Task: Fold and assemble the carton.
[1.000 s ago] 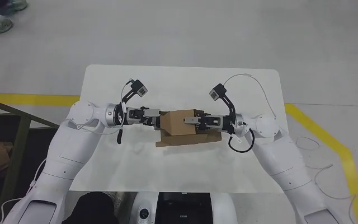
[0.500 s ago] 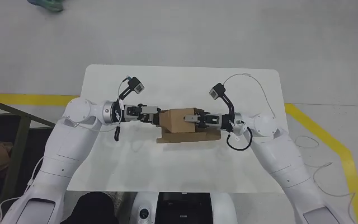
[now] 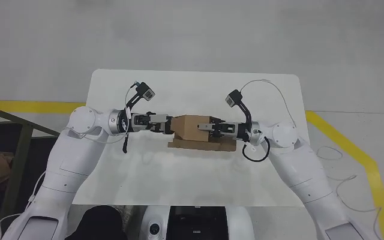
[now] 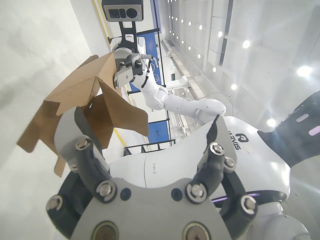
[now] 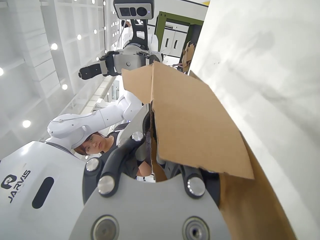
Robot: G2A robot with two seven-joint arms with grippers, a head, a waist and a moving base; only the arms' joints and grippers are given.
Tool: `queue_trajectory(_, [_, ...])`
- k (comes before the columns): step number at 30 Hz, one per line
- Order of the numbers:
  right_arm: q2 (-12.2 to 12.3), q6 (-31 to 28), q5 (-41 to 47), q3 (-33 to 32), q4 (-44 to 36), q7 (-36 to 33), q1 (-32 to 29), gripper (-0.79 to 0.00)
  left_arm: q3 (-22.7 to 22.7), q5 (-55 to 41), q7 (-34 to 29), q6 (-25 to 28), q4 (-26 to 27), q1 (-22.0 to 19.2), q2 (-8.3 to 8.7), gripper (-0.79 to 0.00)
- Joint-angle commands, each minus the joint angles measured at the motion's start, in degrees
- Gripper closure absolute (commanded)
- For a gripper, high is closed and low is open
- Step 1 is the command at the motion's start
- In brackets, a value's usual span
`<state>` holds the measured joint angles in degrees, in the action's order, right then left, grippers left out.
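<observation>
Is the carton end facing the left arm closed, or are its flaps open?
Open: in the left wrist view the end flaps of the carton splay outward, apart from each other, the hollow showing between them.

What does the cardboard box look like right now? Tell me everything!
The box is plain brown cardboard, only half put together: its walls are partly opened and loose flaps stick out at both ends. It is over the middle of the white table, between the two arms. The right gripper is clamped on one end, and one finger of the open left gripper touches the other end.
</observation>
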<state>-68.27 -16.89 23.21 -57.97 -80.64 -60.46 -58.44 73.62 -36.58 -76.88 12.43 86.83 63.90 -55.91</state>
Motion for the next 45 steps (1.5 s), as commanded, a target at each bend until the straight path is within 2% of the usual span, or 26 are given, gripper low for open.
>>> queue_trajectory(1, [-0.06,-0.09,0.19,0.2,-0.22,-0.11,0.03,0.0,-0.39,-0.03,-0.01,0.12,-0.39,-0.34,-0.09,-0.785])
queue_trajectory(12, [-0.49,-0.48,2.17,1.68,-0.72,-1.34,0.18,0.0,-0.12,1.18,-0.05,0.5,-1.64,-1.23,0.0,-0.785])
queue_trajectory(24, [-0.83,-0.81,3.46,2.91,-0.7,-2.31,-0.25,0.0,1.13,1.71,0.74,0.01,0.55,-0.44,0.33,-0.785])
queue_trajectory(35, [-1.47,-1.21,4.7,4.98,-0.39,-3.83,0.47,0.0,0.87,1.82,0.78,-0.06,0.52,-1.12,0.32,-0.785])
queue_trajectory(45, [-1.79,-1.37,5.42,5.79,0.16,-5.64,1.3,0.0,2.5,2.59,0.6,-0.13,0.72,-0.43,0.75,-0.785])
